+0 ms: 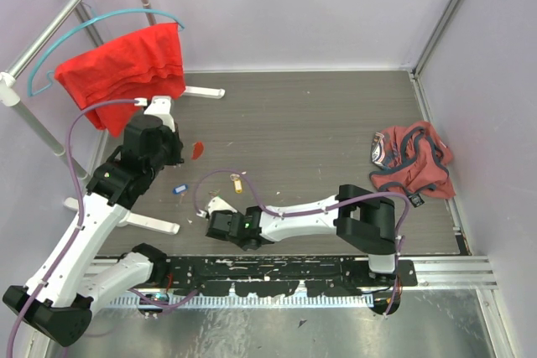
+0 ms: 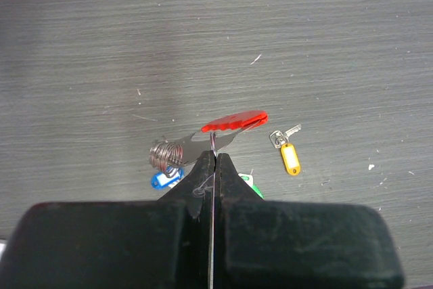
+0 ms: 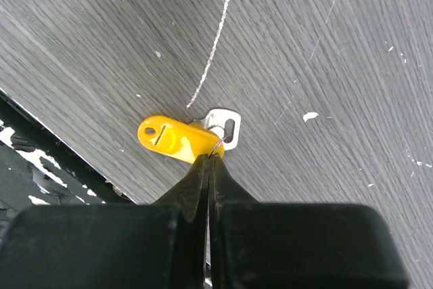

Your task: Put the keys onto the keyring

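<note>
My right end effector [image 3: 211, 158] is closed on the little wire ring of a yellow-tagged key [image 3: 174, 139]. The tag and the metal key head sit just ahead of my fingertips, flat against the bench [image 3: 304, 45] as far as I can tell. They are close to the black rail [image 3: 20, 167] off to the left.

My left end effector [image 2: 214, 156] is also closed, gripping the keyring [image 2: 235, 121]. It pinches the thin metal part just below the red bar, and the wire coil sticks out to the left of the fingertips. Around that end effector, a blue-tagged key [image 2: 162, 179] peeks out just to the left and a green-tagged key [image 2: 247, 182] just to the right, both partly hidden by my fingers. Another yellow-tagged key [image 2: 289, 156] lies further right on the bench, apart from the keyring. From above, my two end effectors are near each other with this loose key between them.
</note>
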